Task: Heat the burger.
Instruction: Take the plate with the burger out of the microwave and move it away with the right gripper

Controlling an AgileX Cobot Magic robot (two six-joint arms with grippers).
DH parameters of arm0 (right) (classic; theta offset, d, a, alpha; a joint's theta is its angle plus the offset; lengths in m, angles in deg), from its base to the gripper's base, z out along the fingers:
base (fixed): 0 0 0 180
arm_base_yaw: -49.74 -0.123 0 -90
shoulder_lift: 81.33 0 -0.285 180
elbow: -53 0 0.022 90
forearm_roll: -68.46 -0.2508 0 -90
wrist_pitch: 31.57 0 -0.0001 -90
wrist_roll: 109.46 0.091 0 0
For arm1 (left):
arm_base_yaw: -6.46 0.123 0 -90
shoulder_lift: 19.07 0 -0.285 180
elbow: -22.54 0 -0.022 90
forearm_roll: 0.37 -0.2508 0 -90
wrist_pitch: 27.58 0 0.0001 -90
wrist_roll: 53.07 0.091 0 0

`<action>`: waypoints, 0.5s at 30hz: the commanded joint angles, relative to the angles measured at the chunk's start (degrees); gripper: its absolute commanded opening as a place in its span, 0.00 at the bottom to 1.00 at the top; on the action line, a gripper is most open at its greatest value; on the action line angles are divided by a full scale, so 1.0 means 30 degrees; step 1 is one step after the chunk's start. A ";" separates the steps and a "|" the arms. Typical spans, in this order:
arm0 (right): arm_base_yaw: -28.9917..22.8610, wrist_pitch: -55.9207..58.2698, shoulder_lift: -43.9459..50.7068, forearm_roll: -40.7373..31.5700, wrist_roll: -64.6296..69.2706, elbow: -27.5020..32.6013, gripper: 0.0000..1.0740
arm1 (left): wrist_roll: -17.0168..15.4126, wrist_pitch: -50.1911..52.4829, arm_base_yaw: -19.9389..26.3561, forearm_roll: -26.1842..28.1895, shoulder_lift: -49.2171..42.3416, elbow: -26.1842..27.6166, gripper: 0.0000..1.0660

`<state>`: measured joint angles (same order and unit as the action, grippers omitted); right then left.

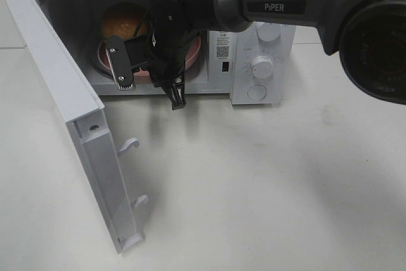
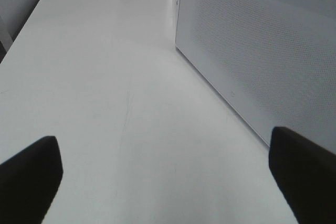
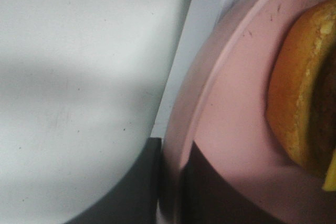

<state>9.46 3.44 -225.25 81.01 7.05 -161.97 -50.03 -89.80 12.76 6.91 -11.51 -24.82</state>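
Note:
The burger [image 1: 122, 22], with its golden-brown bun, sits on a pink plate [image 1: 101, 56] inside the open microwave [image 1: 274, 4]. My right gripper [image 1: 147, 71] reaches across from the right into the microwave's opening and is at the plate's front rim. In the right wrist view its two dark fingers [image 3: 140, 184] stand on either side of the pink plate's [image 3: 236, 108] rim, shut on it, with the burger [image 3: 302, 87] close behind. My left gripper [image 2: 165, 170] is open over bare table, its fingertips [image 2: 31, 174] wide apart, holding nothing. The left arm does not show in the high view.
The microwave's door [image 1: 76, 125] swings out toward the front left, with two latch hooks [image 1: 130, 145] on its edge. Knobs [image 1: 262, 66] are on the panel at the right. A perforated white panel [image 2: 252, 51] stands beside my left gripper. White table [image 1: 254, 188] lies in front.

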 commanded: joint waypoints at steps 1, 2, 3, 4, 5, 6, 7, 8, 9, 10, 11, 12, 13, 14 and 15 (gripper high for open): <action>-0.0191 -0.0076 0.0573 -0.0115 -0.0497 0.0439 0.00 | -0.0095 0.0267 0.0057 -0.0019 -0.0344 -0.0076 0.94; -0.0191 -0.0286 0.0726 -0.0229 -0.0497 0.0649 0.00 | -0.0095 0.0267 0.0057 -0.0019 -0.0344 -0.0076 0.94; -0.0191 -0.0840 0.1146 -0.0439 -0.0554 0.1203 0.00 | -0.0095 0.0267 0.0057 -0.0019 -0.0344 -0.0076 0.94; -0.0191 -0.0840 0.1146 -0.0439 -0.0554 0.1203 0.00 | -0.0095 0.0267 0.0057 -0.0019 -0.0344 -0.0076 0.94; -0.0191 -0.1413 0.1681 -0.0477 -0.0649 0.1891 0.00 | -0.0095 0.0267 0.0057 -0.0019 -0.0344 -0.0076 0.94; -0.0191 -0.1662 0.1948 -0.0477 -0.0745 0.2215 0.00 | -0.0095 0.0267 0.0057 -0.0019 -0.0344 -0.0076 0.94; -0.0191 -0.1662 0.1948 -0.0477 -0.0745 0.2215 0.00 | -0.0095 0.0267 0.0057 -0.0019 -0.0344 -0.0076 0.94; -0.0191 -0.1967 0.2406 -0.0497 -0.0993 0.2807 0.00 | -0.0095 0.0267 0.0057 -0.0019 -0.0344 -0.0076 0.94; -0.0191 -0.1967 0.2406 -0.0497 -0.0993 0.2807 0.00 | -0.0095 0.0267 0.0057 -0.0019 -0.0344 -0.0076 0.94; -0.0191 -0.2196 0.2846 -0.0497 -0.1050 0.3400 0.00 | -0.0095 0.0267 0.0057 -0.0019 -0.0344 -0.0076 0.94; -0.0191 -0.2387 0.3075 -0.0497 -0.1050 0.3782 0.00 | -0.0095 0.0267 0.0057 -0.0019 -0.0344 -0.0076 0.94; -0.0191 -0.2387 0.3075 -0.0497 -0.1050 0.3782 0.00 | -0.0095 0.0267 0.0057 -0.0019 -0.0344 -0.0076 0.94; -0.0191 -0.2674 0.3495 -0.0535 -0.1184 0.4526 0.00 | -0.0095 0.0267 0.0057 -0.0019 -0.0344 -0.0076 0.94; -0.0191 -0.2674 0.3495 -0.0535 -0.1184 0.4526 0.00 | -0.0095 0.0267 0.0057 -0.0019 -0.0344 -0.0076 0.94; -0.0191 -0.2846 0.3724 -0.0554 -0.1184 0.4889 0.00 | -0.0095 0.0267 0.0057 -0.0019 -0.0344 -0.0076 0.94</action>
<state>9.06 -0.92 -216.03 78.94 4.42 -147.30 -50.03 -89.80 12.76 6.91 -11.51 -24.82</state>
